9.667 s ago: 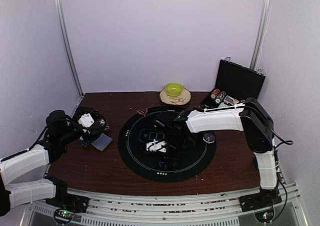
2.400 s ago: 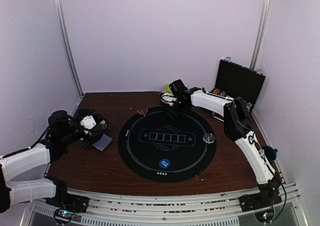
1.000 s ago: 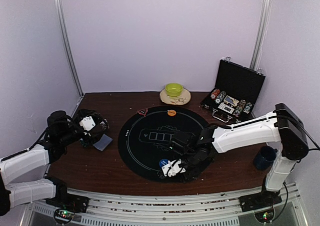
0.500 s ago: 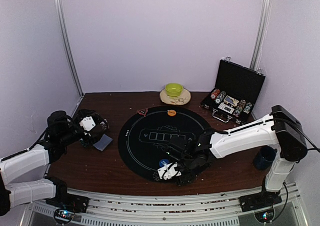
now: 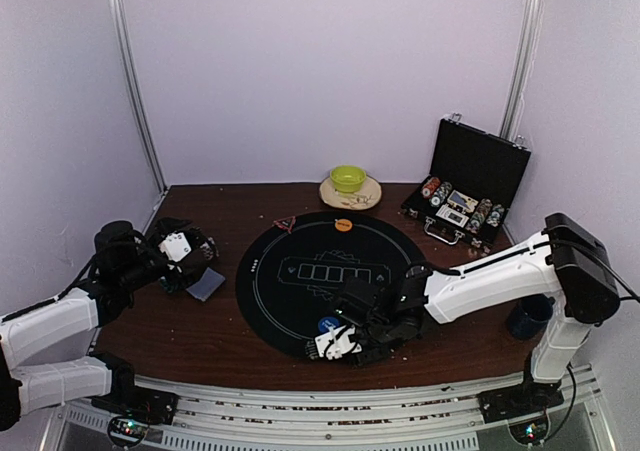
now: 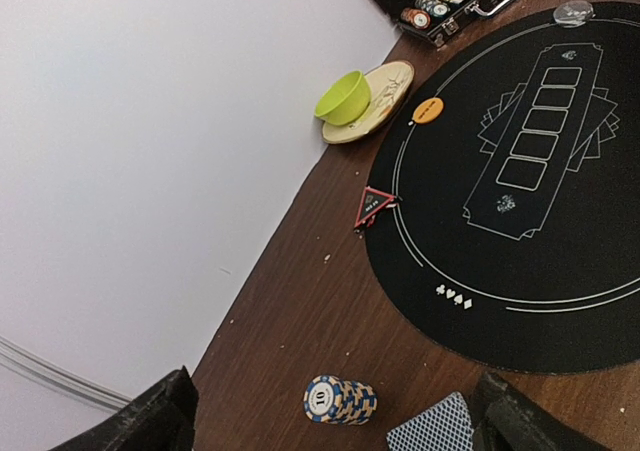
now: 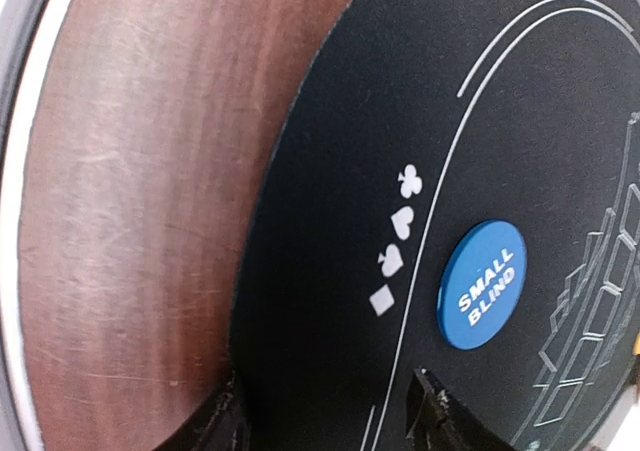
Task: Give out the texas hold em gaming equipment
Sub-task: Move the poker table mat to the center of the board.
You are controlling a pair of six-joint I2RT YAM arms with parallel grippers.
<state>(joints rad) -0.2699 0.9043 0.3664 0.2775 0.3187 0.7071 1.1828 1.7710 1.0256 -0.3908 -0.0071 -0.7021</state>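
The fingers of the right gripper stand apart, holding nothing, low over the black round mat at its 6 o'clock edge. The blue disc (it says SMALL BLIND) lies flat on the mat just beside them. The left gripper gapes wide and empty out past 9 o'clock, near a chip stack and the cards. The orange disc sits at 12 o'clock.

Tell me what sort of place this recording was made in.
Probably a robot test booth staged as a poker table: plain white walls with aluminium posts enclose a wooden table carrying a round black poker mat and an open case of chips.
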